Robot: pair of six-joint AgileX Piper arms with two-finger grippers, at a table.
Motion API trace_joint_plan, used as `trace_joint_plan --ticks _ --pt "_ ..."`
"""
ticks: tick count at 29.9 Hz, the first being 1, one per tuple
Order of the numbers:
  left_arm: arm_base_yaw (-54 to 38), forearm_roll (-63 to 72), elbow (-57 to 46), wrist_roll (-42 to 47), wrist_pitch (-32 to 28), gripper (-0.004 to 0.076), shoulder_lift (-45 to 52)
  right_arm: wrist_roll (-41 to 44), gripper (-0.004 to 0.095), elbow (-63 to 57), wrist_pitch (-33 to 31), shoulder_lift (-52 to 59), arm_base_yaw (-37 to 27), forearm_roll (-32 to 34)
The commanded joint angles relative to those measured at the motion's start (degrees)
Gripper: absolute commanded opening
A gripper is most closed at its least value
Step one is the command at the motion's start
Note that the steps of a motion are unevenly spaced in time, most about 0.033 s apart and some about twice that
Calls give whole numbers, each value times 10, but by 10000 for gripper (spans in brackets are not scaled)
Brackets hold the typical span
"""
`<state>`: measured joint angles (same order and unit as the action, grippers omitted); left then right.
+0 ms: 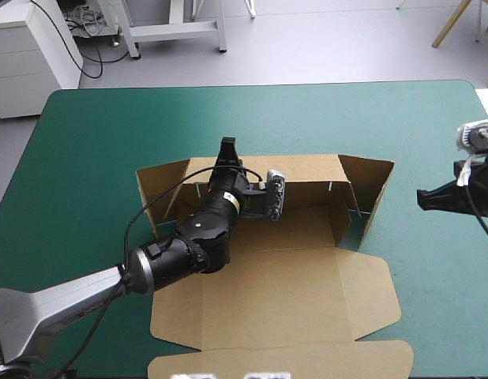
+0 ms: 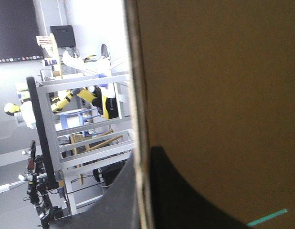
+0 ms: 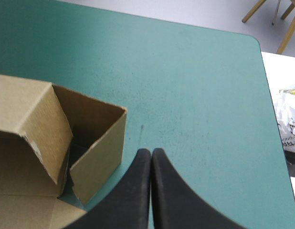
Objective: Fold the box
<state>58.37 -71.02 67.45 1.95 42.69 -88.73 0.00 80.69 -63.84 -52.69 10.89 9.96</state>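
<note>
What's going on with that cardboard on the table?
A robot is folding a brown box from a cut sheet. Its left gripper is pinching the raised far wall, and the end flaps stand up. The lid lies flat on the teal-green cover. The right gripper is shut and empty, off to the box's right.

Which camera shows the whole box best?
The high view: the whole box, far wall raised, lid flat. The left wrist view shows only one wall close up, the right wrist view only a raised end corner.
</note>
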Motion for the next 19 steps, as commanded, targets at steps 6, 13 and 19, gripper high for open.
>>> trace_joint_plan --ticks 6,13,19 --pt "7 -68 -17 60 -18 -10 27 -28 -20 164 -15 -102 -4 -3" --pt "7 -67 -17 75 -18 -10 27 -44 -20 299 -52 -237 -4 -39" --pt "7 -66 -17 88 -17 -10 27 -55 -20 333 -52 -338 -4 -106"
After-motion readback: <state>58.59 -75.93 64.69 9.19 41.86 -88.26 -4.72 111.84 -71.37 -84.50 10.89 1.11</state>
